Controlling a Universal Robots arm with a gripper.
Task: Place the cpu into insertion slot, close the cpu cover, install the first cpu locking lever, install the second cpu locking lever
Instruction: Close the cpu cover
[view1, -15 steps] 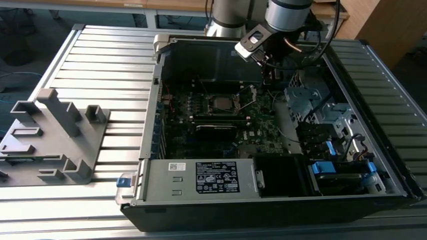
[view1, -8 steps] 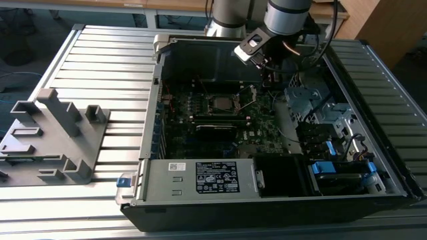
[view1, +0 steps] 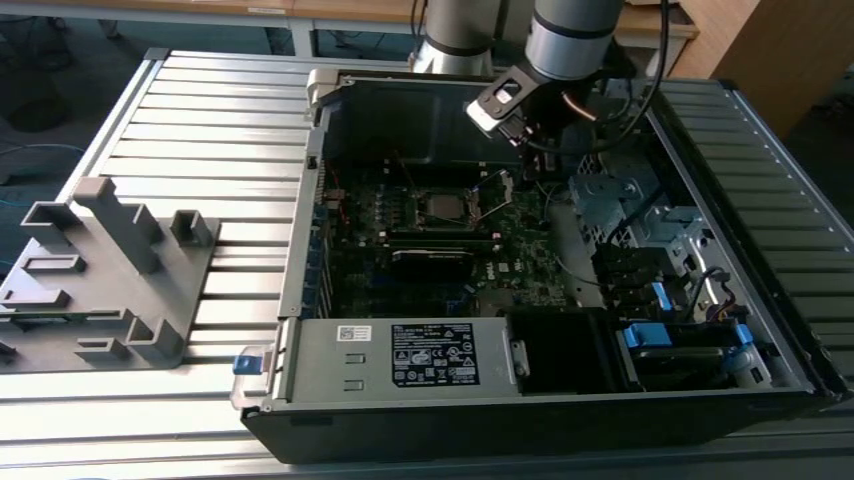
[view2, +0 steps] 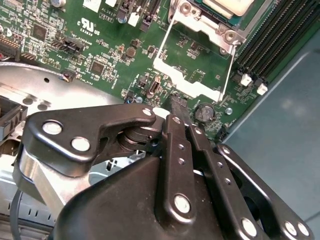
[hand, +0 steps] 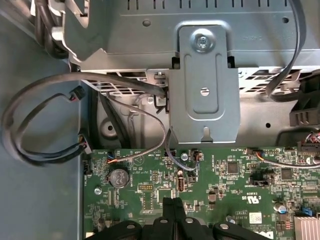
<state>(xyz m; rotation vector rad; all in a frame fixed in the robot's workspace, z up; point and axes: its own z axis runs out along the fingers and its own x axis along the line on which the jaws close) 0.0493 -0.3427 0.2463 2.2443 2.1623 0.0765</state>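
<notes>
An open computer case (view1: 307, 420) is laid on a slatted worktop (view1: 200, 120). A grey plastic fixture (view1: 107, 270) is set well apart from it at the exterior view's left. The arm (view1: 574, 35) is lowered into the case over the motherboard (view1: 521, 270), on the side away from the power supply (view1: 400, 355).

The tool (view2: 178, 104) is seen fully closed, with nothing gripped. In the first wrist view the fingertips (hand: 168, 210) are pressed against each other. The tool is held low over the green board, near a coin battery (view2: 204, 112); whether the board is touched cannot be told.

The cpu (view2: 227, 5) is seen lying in the insertion slot (view1: 424, 207), pale metal top up, at the middle of the board. The cpu cover (view2: 187, 82) is not closed. It is swung open off the slot and tilted, and green board is seen through its square window. It is placed between the slot and the tool, its free edge toward the tool tips and apart from them.

Long black memory slots (view2: 270, 40) are lined up just beside the insertion slot. In the first wrist view a grey metal bracket (hand: 202, 90) is fixed to the case wall past the board edge, and dark cables (hand: 30, 135) are looped beside it.
</notes>
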